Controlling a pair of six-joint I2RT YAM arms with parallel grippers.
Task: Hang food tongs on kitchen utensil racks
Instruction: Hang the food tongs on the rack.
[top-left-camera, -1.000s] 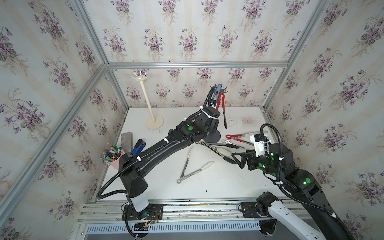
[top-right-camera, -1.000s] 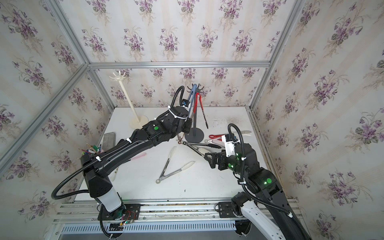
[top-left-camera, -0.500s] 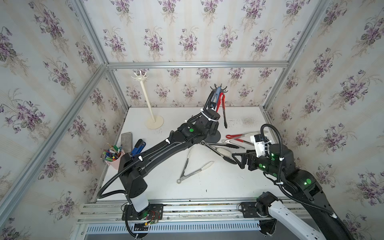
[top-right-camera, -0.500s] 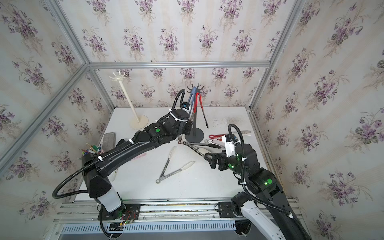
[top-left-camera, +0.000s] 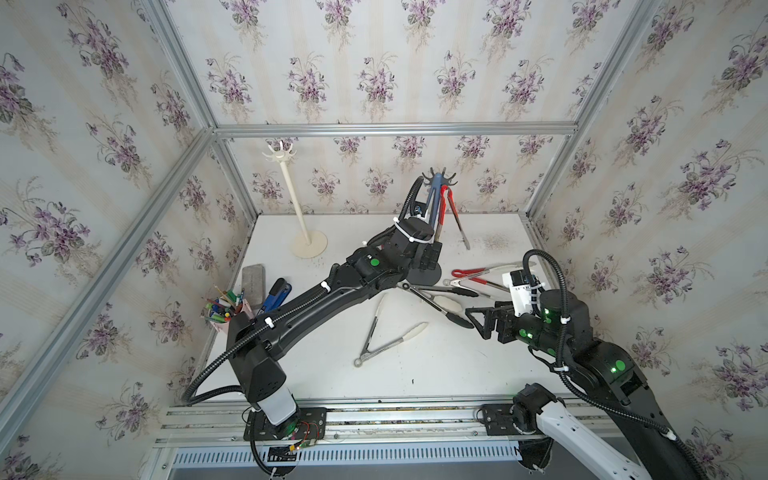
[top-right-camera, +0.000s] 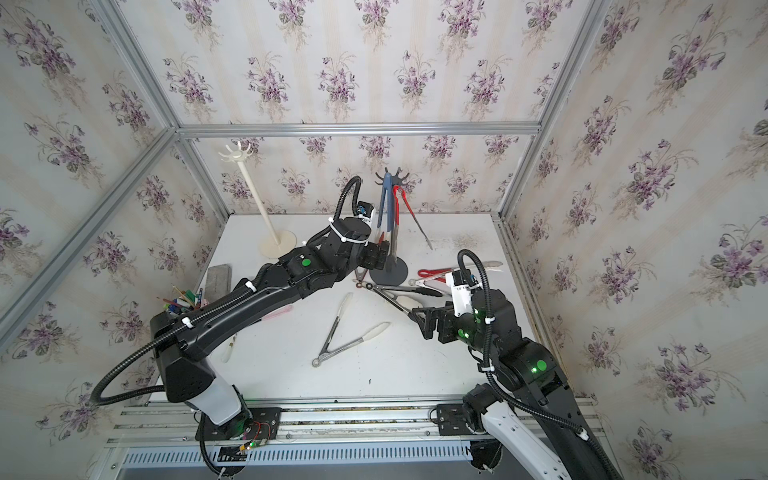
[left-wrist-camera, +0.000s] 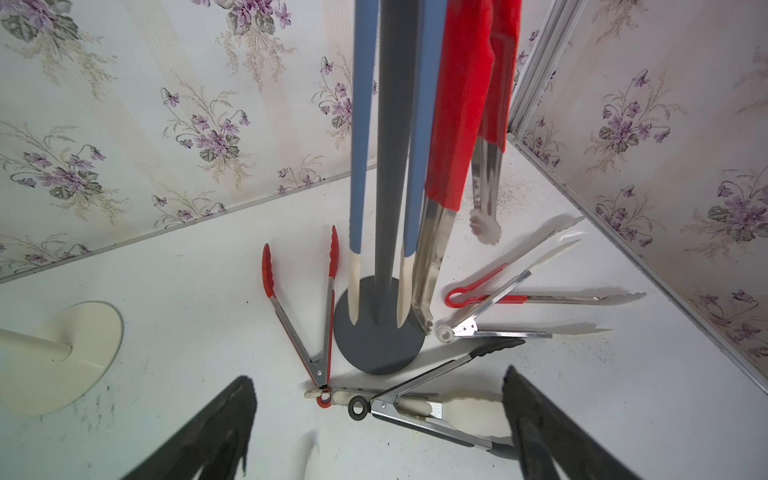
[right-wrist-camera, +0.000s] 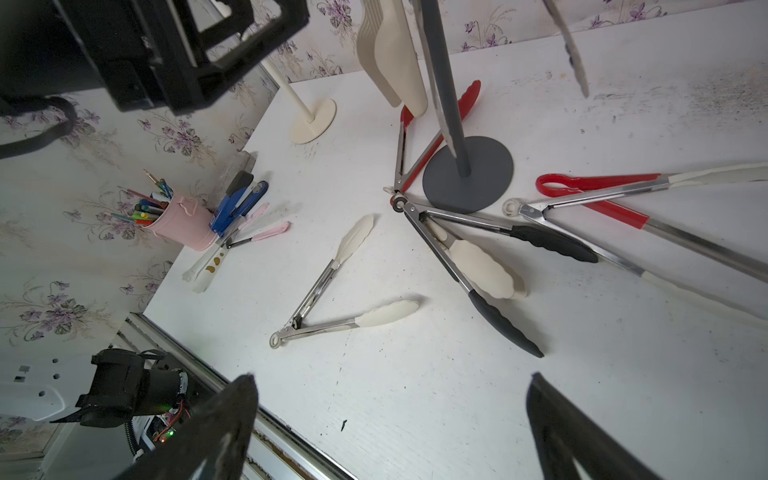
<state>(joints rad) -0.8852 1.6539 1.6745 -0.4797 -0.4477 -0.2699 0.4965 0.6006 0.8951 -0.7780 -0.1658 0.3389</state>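
Dark grey rack (left-wrist-camera: 374, 353) is my tight spot. Blue tongs (left-wrist-camera: 361, 124) and red tongs (left-wrist-camera: 457, 104) hang close along its pole, and my left arm (top-left-camera: 316, 299) lies diagonally across the table up to it.

Tongs fan out round the base:
- small red tongs (left-wrist-camera: 268, 266) on one side
- black-tipped tongs (right-wrist-camera: 552, 245) in front
- long red-handled tongs (right-wrist-camera: 602, 180) toward the right wall

White-tipped tongs (right-wrist-camera: 386, 314) lie alone mid-table. I see bare table (top-left-camera: 415, 374) between them and the front rail, room to pass there.

Cream rack (top-left-camera: 297, 208) stands well apart at back left, open table round its base. Pen cup (right-wrist-camera: 183, 224) and stapler (right-wrist-camera: 237, 203) crowd the left edge.
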